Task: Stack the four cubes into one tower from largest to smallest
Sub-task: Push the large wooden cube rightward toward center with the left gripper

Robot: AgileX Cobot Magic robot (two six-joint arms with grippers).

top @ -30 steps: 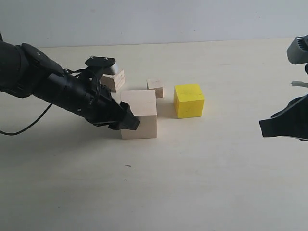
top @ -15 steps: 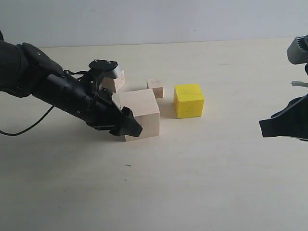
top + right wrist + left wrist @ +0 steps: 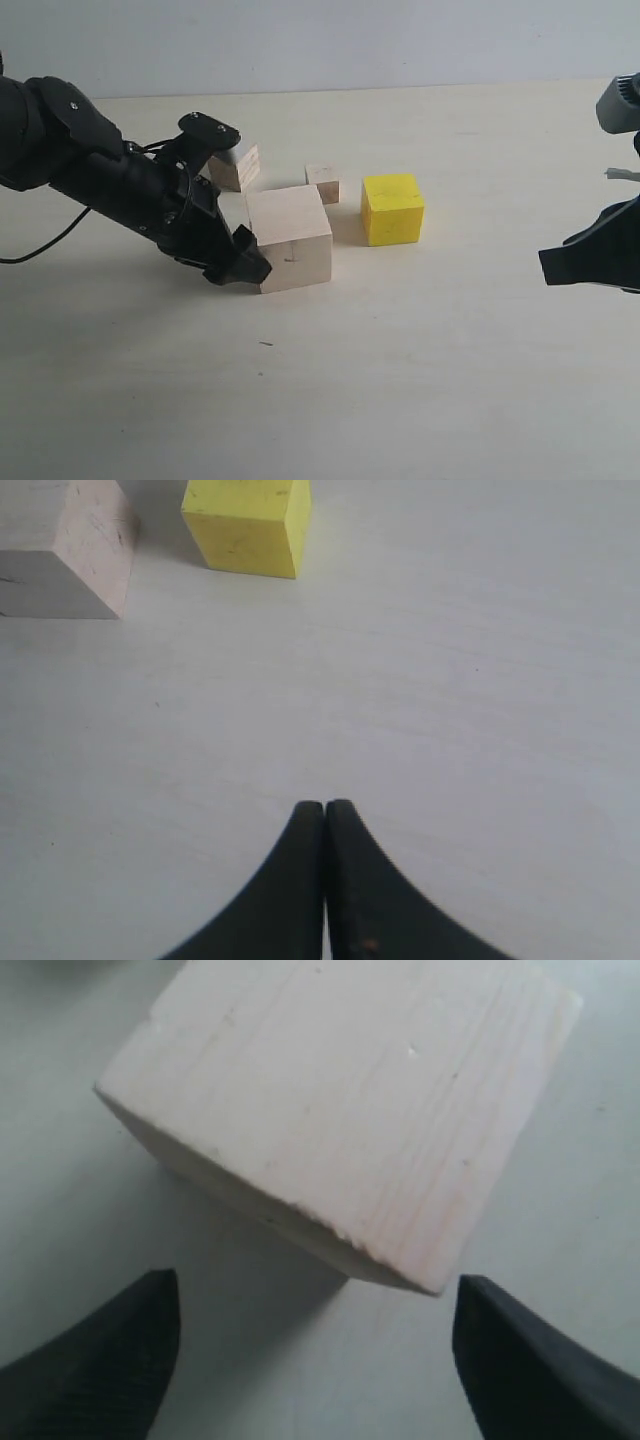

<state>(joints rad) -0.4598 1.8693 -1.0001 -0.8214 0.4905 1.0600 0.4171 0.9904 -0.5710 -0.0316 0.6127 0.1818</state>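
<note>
The left tool (image 3: 243, 268) is held with jaws apart just beside the largest cube (image 3: 292, 238), which is set askew on the bench (image 3: 420, 380) near the yellow cube (image 3: 392, 208). This base is best squared before stacking. The right tool (image 3: 325, 812) is pressed together, well apart.

big cube (image 3: 290, 238): pale raw wood, matt, fine grain, one edge chipped rough. yellow cube (image 3: 392, 208): painted, matt, scuffed. ply cube (image 3: 238, 167) behind big cube: layered edge grain. small cube (image 3: 323, 182): pale wood. table (image 3: 420, 380): pale, smooth, matt. left fingers (image 3: 100, 1365): black, matt, finely textured.
</note>
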